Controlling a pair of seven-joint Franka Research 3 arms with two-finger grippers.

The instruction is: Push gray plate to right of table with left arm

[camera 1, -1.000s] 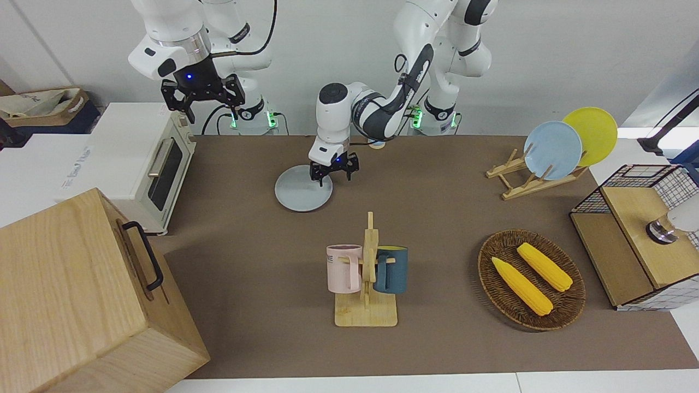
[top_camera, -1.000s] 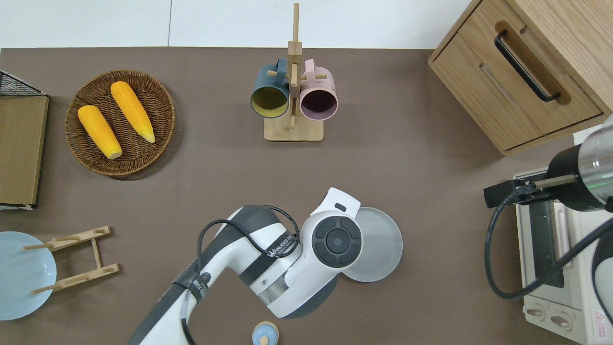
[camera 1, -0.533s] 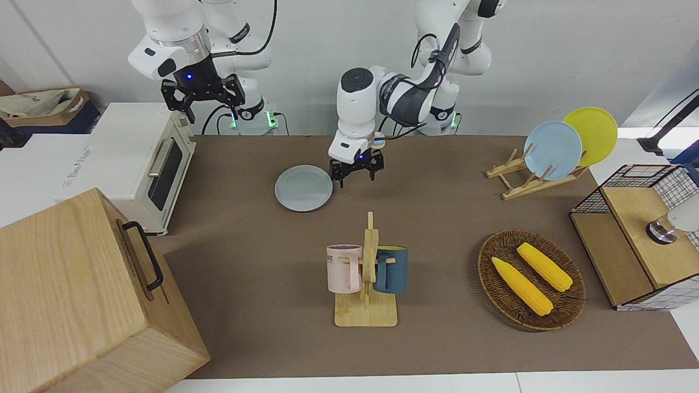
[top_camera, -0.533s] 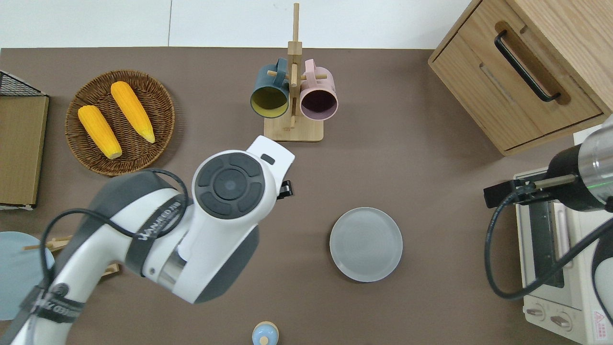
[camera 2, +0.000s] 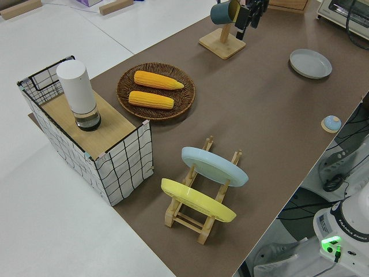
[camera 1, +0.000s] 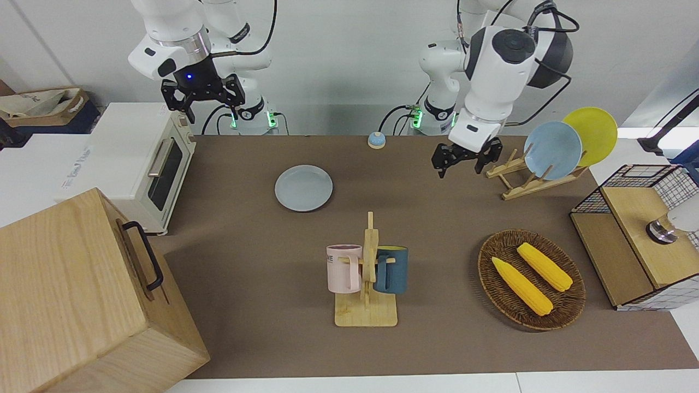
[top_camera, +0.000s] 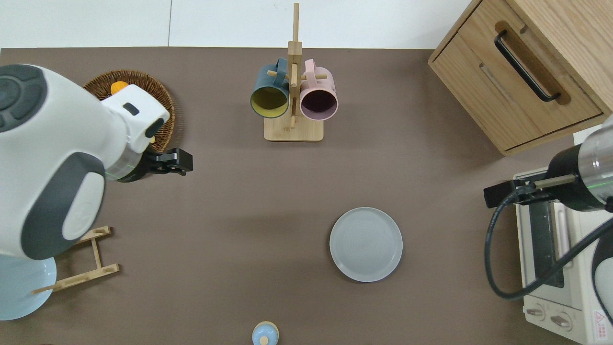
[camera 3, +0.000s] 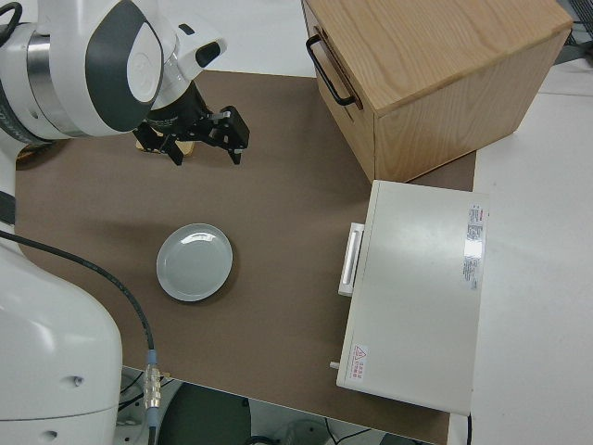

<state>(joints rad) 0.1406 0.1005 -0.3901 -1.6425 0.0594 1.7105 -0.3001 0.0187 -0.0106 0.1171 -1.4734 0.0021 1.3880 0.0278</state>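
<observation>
The gray plate [camera 1: 303, 188] lies flat on the brown table [camera 1: 437, 218], toward the right arm's end and near the robots' edge; it also shows in the overhead view [top_camera: 366, 244] and the right side view [camera 3: 195, 262]. My left gripper [camera 1: 463, 161] is open, empty and up in the air. In the overhead view the left gripper [top_camera: 168, 161] hangs over bare table beside the wicker basket, well away from the plate. My right arm is parked, its gripper [camera 1: 203, 102] open and empty.
A mug rack [camera 1: 367, 273] with a pink and a blue mug stands mid-table. A wicker basket [camera 1: 568, 305] holds two corn cobs. A dish rack [camera 1: 519, 183] holds a sky-blue and a yellow plate. A toaster oven [camera 1: 147, 164], a wooden cabinet [camera 1: 82, 295] and a small blue bell [camera 1: 376, 140] also stand here.
My left gripper has lifted off the gray plate's edge and swung away toward the left arm's end of the table. The plate has stayed where it was.
</observation>
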